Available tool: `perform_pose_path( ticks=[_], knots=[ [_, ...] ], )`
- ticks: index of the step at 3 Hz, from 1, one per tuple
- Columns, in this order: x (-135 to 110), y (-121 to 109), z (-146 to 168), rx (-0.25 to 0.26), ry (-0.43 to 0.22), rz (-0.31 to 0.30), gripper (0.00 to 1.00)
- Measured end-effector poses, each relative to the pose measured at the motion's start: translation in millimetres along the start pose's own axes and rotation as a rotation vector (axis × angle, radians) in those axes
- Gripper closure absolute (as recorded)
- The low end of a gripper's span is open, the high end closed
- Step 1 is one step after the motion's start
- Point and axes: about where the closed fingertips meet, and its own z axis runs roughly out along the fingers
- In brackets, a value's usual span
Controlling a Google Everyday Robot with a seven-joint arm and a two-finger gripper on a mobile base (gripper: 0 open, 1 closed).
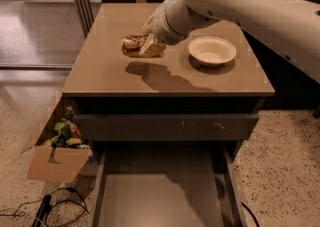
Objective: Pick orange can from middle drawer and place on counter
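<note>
My gripper (142,45) is shut on the orange can (132,45) and holds it on its side above the left-middle of the tan counter (110,68). The can's shadow falls on the counter just below and to the right. My big white arm reaches in from the upper right. The middle drawer (165,196) is pulled open at the bottom, its flat grey floor bare.
A white bowl (212,50) sits on the counter's right side, close to my arm. A shut drawer front (165,127) with pale scratches lies under the counter. A cardboard box (55,148) of items and a cable (45,208) lie on the floor at left.
</note>
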Motion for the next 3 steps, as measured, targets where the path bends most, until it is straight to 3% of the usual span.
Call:
perform_pose_path(
  ticks=[1, 3],
  knots=[
    [18, 3, 6, -0.001, -0.016, 0.010, 1.00],
    [42, 27, 9, 0.006, -0.098, 0.109, 1.00]
  ],
)
